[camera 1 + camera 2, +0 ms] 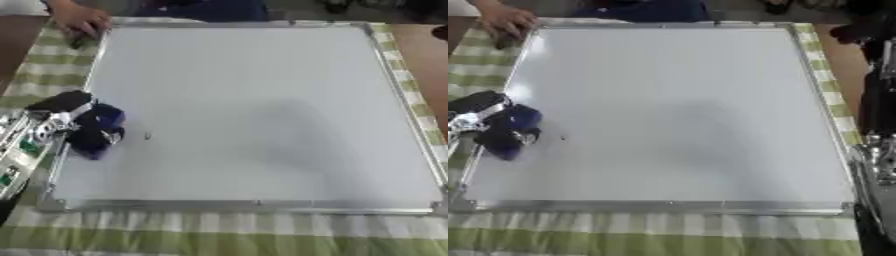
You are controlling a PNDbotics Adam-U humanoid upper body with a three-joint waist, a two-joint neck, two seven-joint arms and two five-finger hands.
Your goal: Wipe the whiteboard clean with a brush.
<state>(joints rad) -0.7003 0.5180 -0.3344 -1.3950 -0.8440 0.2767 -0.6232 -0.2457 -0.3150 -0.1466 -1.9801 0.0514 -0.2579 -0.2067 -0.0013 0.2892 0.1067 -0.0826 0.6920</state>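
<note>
Whiteboard [254,110] fills most of the table. It lies flat on a cloth [219,235] with green and pale checks. A thin silver frame [236,204] runs all the way round the board. The white part looks almost all clean. One tiny dark mark [147,135] sits near the left side, just beside the brush.

The robot's left hand [61,117] comes in from the left edge. It is black with silver bits. Its fingers are curled round a dark blue brush [98,129]. The brush rests on the board, close to the left frame and about halfway down. The lower end of the brush points down toward the near edge.

The robot's right arm [877,100] shows mostly in the right eye view. It is a dark shape along the right edge, beside the board and not on it. Silver parts show lower down by the near right corner. I cannot tell if that hand is spread out or curled up.

A person's hand [80,21] rests at the far left corner of the board. It touches the frame there. Something small and dark sits under the fingers, but I cannot make out what it is.
</note>
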